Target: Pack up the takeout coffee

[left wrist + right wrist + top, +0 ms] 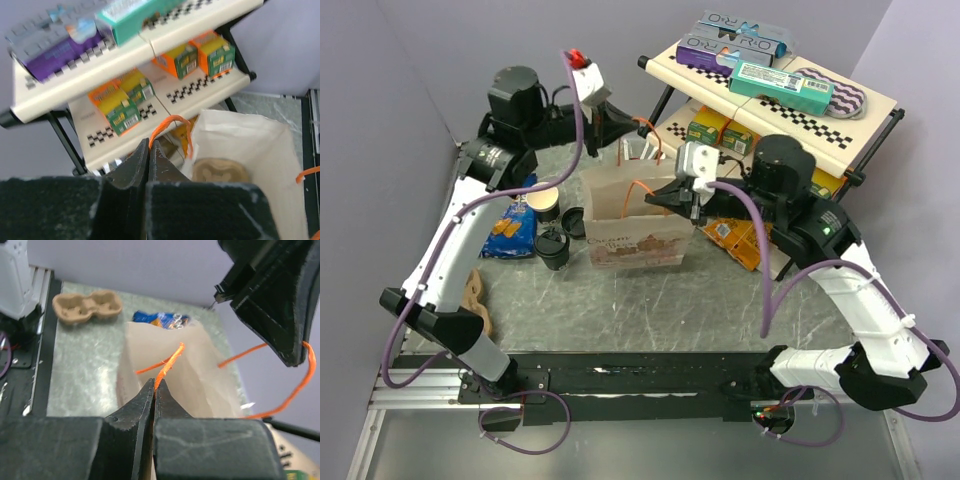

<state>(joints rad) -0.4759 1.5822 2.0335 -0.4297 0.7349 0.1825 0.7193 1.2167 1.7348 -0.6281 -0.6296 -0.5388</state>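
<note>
Left gripper [149, 146]: pinching the paper bag's [630, 220] orange handle [167, 121].
Right gripper [154, 386]: pinching its other handle [169, 362].
Takeout coffee [552, 250]: well left of both.

The paper bag [635, 235] stands mid-tabletop [650, 310]. Just left of it sit the takeout coffee [544, 205], a loose lid [573, 222] and, nearer, a lidded cup [552, 250]. A snack pouch [510, 232] lies farther left, and a shelf rack [770, 100] stands behind, to the right.
</note>
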